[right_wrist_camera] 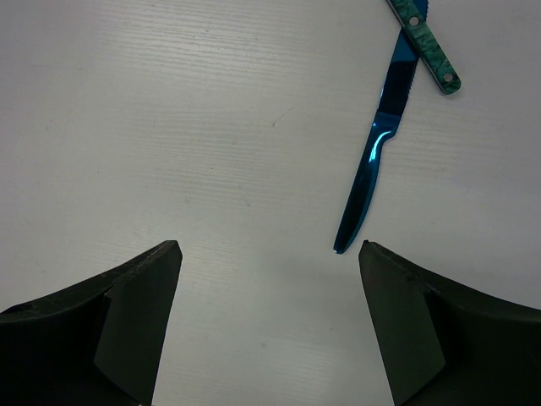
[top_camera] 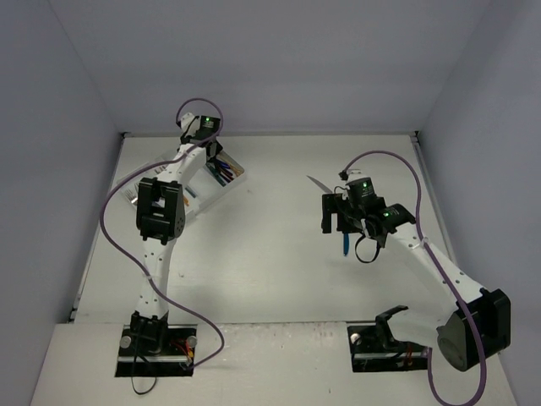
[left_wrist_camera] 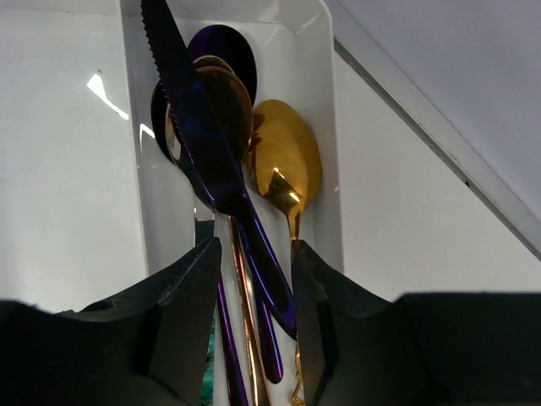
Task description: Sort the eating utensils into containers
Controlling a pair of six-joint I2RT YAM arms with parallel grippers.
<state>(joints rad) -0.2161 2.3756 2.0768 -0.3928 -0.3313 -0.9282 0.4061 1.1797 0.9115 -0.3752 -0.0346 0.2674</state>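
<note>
Left wrist view: the left gripper [left_wrist_camera: 254,247] is seen with its jaws part-way apart above one long compartment of the tray [left_wrist_camera: 328,127]. The handle of a purple knife [left_wrist_camera: 211,161] runs through the gap, with space visible on both sides, so nothing is gripped. The knife is laid slantwise over the other pieces, its serrated blade pointing to the far end. Under it, a copper spoon [left_wrist_camera: 226,101], a purple spoon [left_wrist_camera: 224,44] and a gold spoon [left_wrist_camera: 286,161] are packed in the same compartment, bowls toward the end wall.

In the right wrist view, the right gripper [right_wrist_camera: 270,254] is held wide apart over the bare table [right_wrist_camera: 169,127], with nothing between the fingers. Just beyond the right-hand finger a blue knife [right_wrist_camera: 372,165] lies flat on the table, its blade crossed by a teal-handled utensil [right_wrist_camera: 429,46] resting on it.

In the top view, the tray is found at the far left and the two loose pieces at centre right, well apart from it.
</note>
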